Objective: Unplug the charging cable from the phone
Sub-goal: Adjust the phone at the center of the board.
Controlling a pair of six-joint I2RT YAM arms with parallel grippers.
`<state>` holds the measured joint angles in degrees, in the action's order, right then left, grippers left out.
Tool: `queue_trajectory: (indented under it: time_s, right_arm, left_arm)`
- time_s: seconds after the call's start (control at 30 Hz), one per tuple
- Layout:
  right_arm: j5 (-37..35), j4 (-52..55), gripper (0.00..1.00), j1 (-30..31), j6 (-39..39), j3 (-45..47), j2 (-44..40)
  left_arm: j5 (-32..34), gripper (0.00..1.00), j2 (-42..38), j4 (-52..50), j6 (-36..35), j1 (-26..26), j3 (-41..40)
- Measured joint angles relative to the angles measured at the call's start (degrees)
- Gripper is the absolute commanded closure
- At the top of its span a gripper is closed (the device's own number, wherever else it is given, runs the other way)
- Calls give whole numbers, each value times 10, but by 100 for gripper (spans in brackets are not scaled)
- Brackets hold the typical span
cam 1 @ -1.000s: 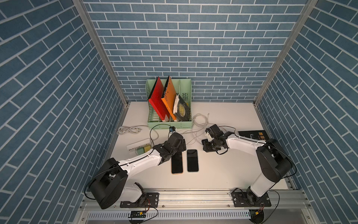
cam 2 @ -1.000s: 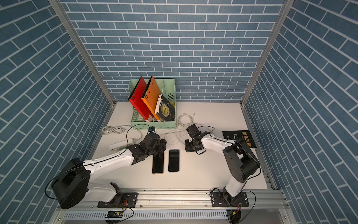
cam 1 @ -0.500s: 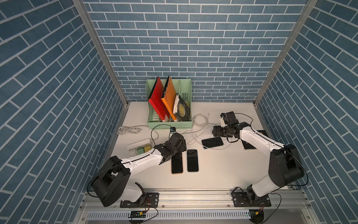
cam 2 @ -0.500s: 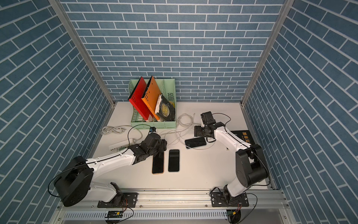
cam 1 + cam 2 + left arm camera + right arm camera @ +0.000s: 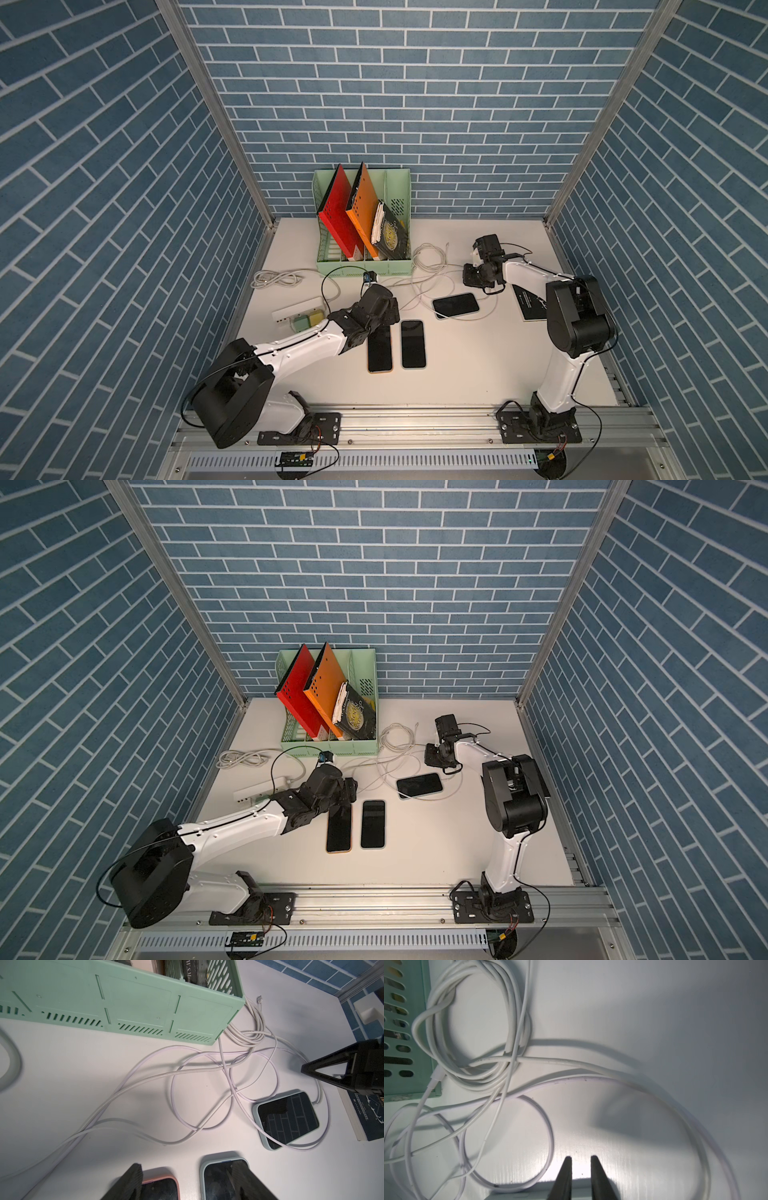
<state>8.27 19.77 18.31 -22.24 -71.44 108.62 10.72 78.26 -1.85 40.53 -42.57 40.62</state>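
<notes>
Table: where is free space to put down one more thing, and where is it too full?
Free: the table between the two side-by-side phones and the right arm's base, and the far right corner behind the right claw. Crowded: cables between the green rack and the third phone; the left edge holds a power strip.

Both top views look steeply down from high at the near side, sharing the whole desk (image 5: 457,374). Wrist views sit close above it, sharing the cables (image 5: 187,1068).
</notes>
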Motion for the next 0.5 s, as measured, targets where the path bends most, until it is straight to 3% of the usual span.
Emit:
queue_trajectory:
  time_s: [0.23,0.5]
  right_arm:
    - [7,-12,81,0,0,45,-5]
    - [10,-16,81,5,-7,133,-75]
  left_arm:
    - [-1,27,0,0,0,0,-1]
    - [-6,27,15,7,0,0,-1]
